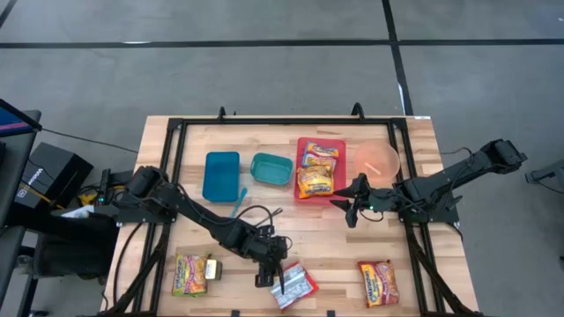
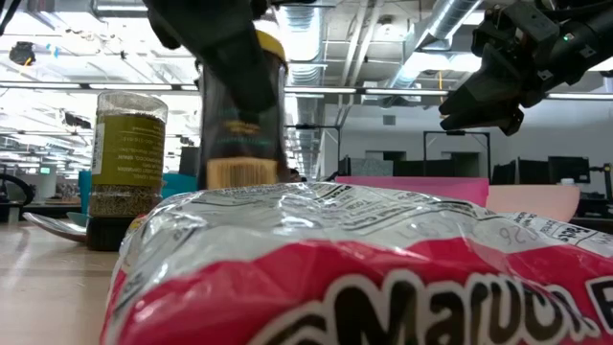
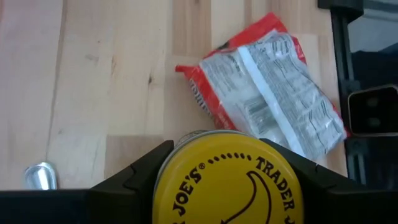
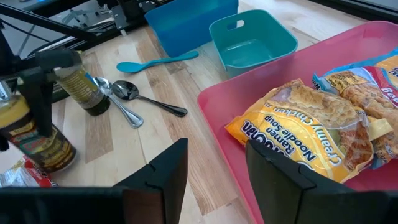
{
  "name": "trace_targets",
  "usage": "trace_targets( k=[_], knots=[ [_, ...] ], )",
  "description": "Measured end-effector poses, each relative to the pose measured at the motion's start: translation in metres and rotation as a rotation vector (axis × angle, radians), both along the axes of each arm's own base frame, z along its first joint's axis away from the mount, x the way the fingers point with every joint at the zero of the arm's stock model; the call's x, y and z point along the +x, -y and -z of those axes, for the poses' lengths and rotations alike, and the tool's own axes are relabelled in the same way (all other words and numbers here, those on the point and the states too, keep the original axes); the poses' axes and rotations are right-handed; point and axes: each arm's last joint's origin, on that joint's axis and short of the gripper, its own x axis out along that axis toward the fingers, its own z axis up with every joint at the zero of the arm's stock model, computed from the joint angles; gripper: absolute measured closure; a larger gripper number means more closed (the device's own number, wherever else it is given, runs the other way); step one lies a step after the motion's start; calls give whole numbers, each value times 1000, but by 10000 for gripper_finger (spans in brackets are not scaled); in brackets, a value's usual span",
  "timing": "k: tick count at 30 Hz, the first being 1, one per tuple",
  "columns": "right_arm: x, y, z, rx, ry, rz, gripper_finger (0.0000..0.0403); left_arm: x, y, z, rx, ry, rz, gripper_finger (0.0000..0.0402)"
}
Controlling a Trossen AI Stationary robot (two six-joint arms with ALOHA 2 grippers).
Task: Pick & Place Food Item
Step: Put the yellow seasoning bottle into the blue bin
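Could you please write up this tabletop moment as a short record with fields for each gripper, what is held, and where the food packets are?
left gripper: near the table's front edge, closed around a yellow-lidded jar
right gripper: open, holding nothing, at the red tray's right side
in tray: three noodle packets
on table: red-and-silver packet beside the jar, two more packets at the front
containers: blue bin, teal bin, pink bowl
utensils: two metal spoons, blue spoon
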Motion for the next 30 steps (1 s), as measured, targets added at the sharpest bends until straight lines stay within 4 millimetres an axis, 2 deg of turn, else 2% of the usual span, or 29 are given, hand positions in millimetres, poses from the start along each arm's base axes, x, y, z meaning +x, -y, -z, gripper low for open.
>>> trace_targets(
  k=[11, 20, 30],
  knots=[
    [0, 0, 0, -1, -3, 0, 246, -10, -8, -38, 35, 118, 1, 190],
    [0, 0, 0, -1, -4, 0, 246, -22, -30, -67, 134, 155, -59, 190],
    [0, 0, 0, -1, -4, 0, 246, -16, -60, -72, 163, 150, -94, 190]
  ],
)
